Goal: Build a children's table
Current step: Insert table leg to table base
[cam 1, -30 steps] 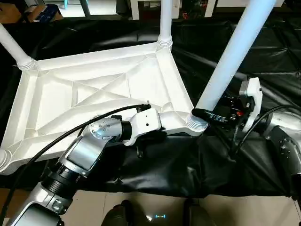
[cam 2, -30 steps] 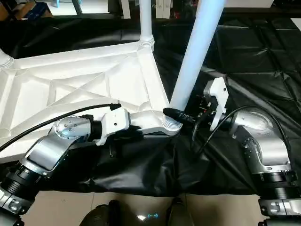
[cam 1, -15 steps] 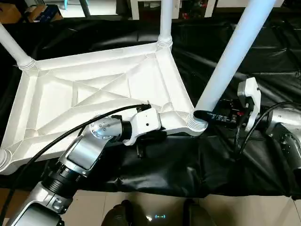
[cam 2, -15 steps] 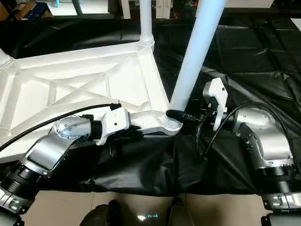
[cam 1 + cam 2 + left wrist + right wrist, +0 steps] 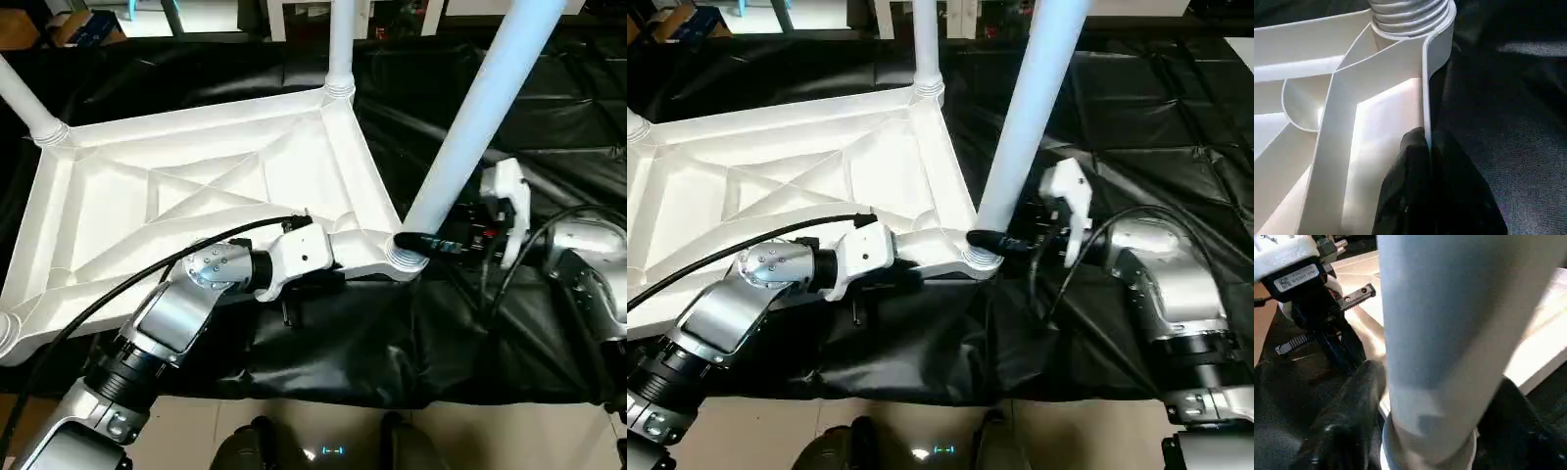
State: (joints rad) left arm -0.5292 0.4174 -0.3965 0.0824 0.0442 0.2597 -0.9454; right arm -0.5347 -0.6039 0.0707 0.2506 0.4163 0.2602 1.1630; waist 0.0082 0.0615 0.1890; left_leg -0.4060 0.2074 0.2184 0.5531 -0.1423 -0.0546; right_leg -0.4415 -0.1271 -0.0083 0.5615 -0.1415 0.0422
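1. The table top (image 5: 206, 186) lies ribbed underside up on black sheeting (image 5: 549, 127).
2. The left end effector (image 5: 1427, 161) is pinched tight on the top's near rim, beside the near right corner socket (image 5: 407, 257).
3. The right end effector (image 5: 416, 240) straddles the leg (image 5: 470, 127) standing tilted in that socket, one finger either side; I cannot tell whether they clamp it.
4. Further legs (image 5: 340, 44) rise from other corners.

Item: one small printed label (image 5: 1297, 274) on my left gripper's (image 5: 1334, 350) black housing; its print is too small to read.
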